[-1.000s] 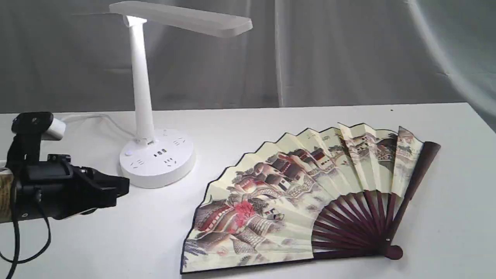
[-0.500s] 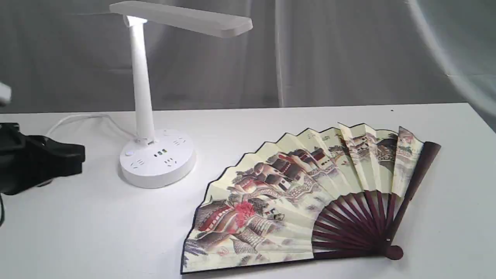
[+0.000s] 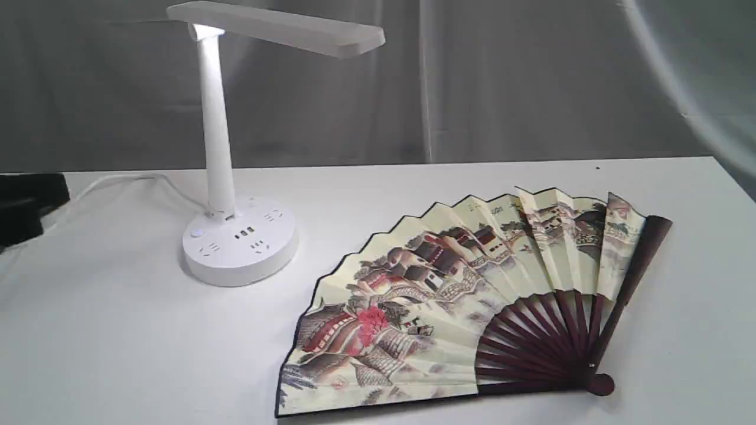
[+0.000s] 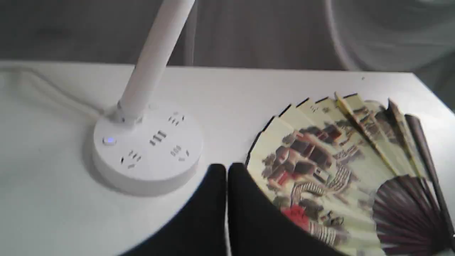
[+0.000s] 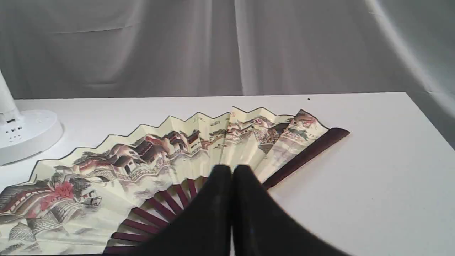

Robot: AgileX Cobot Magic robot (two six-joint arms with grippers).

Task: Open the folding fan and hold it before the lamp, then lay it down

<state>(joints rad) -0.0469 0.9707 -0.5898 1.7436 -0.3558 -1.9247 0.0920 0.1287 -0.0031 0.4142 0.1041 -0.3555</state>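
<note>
The folding fan lies spread open and flat on the white table, painted side up, with its maroon ribs meeting at the pivot at front right. To its left stands the white lamp, upright and lit. Only a dark part of my left arm shows at the exterior view's left edge. In the left wrist view my left gripper is shut and empty, off the fan and short of the lamp base. My right gripper is shut and empty, with the fan beyond it.
The lamp's white cord trails left behind the base. A grey curtain hangs behind the table. The table's right edge runs well clear of the fan's outer guard.
My left arm has drawn back to the left, almost out of the exterior view. The fan and the lamp have not moved.
</note>
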